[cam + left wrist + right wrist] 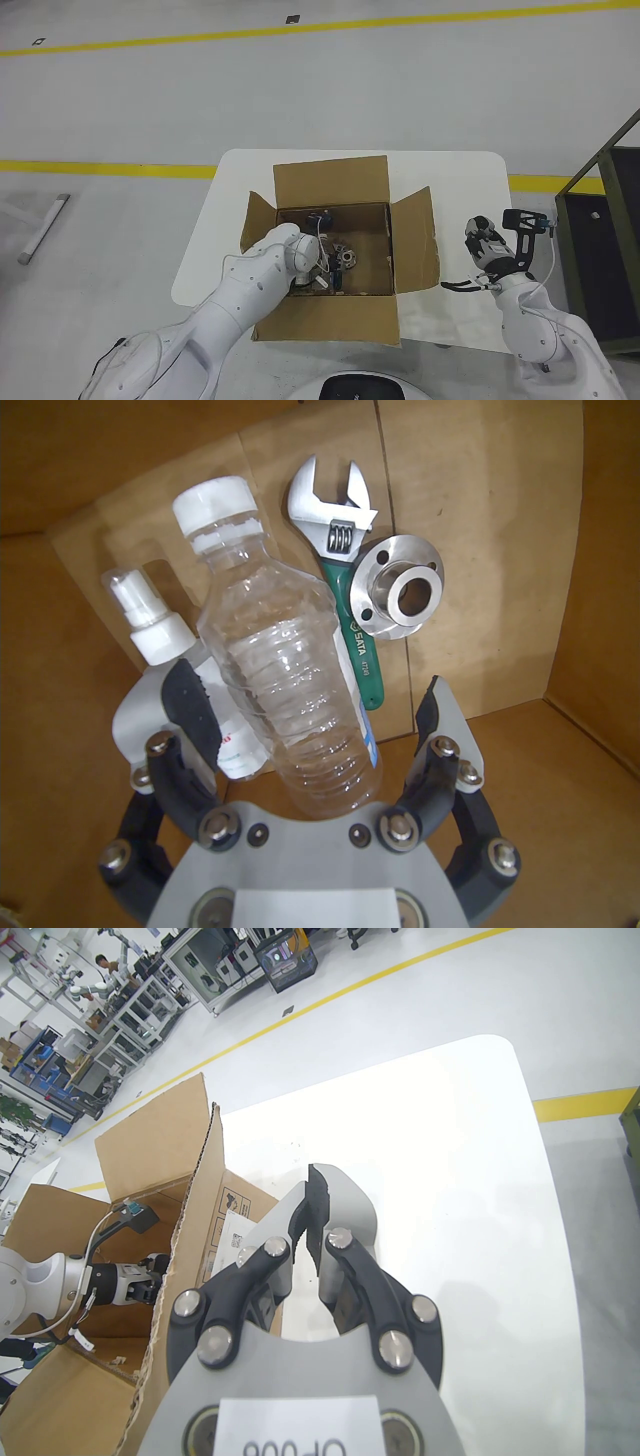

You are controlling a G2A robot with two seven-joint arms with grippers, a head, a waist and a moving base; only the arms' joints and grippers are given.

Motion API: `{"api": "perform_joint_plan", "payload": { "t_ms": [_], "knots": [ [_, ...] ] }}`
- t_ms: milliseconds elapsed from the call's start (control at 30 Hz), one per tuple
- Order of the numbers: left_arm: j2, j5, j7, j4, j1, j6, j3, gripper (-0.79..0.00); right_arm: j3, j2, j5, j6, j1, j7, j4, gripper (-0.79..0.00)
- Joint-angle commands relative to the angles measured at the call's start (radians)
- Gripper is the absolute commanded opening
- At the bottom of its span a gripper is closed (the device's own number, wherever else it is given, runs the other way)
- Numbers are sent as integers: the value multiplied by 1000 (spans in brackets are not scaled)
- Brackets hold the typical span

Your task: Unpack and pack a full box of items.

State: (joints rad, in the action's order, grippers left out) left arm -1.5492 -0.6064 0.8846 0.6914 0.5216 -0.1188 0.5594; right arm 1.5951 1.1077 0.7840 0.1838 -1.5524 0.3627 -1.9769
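Left wrist view: my left gripper spreads open around the clear bottle lying in the box beside a wrench; my right gripper hangs closed and empty over the worktop.

1. The left gripper has pale grey fingers lined with black textured pads. They ride on black link bars, pinned by silver screws to a grey base plate.
2. The right gripper is built alike, and a white label with black print sits on its base, behind the fingers.
3. Behind the left pincer comes a black-and-white wrist section, then a glossy white, rounded arm shell.
4. A thin white cable arcs beside that wrist towards a black camera with a teal plug.
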Motion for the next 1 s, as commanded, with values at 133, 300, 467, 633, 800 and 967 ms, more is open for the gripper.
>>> {"api": "perform_joint_plan", "payload": {
  "t_ms": [133, 300, 467, 633, 800, 967],
  "knots": [
    [-18, -1, 7, -39, -5, 12, -4, 0, 0, 0, 0, 0, 0, 0, 0, -785],
    [-30, -3, 1, -63, -12, 19, -1, -249, 0, 0, 0, 0, 0, 0, 0, -785],
    [-42, -4, -14, -101, -16, 16, 3, -372, 0, 0, 0, 0, 0, 0, 0, -785],
    [-52, -1, -20, -135, -24, 21, 10, -394, 0, 0, 0, 0, 0, 0, 0, -785],
    [-62, -1, -24, -161, -24, 28, 14, -400, 0, 0, 0, 0, 0, 0, 0, -785],
    [-71, -4, -30, -182, -28, 37, 17, -711, 0, 0, 0, 0, 0, 0, 0, -785]
  ]
}}
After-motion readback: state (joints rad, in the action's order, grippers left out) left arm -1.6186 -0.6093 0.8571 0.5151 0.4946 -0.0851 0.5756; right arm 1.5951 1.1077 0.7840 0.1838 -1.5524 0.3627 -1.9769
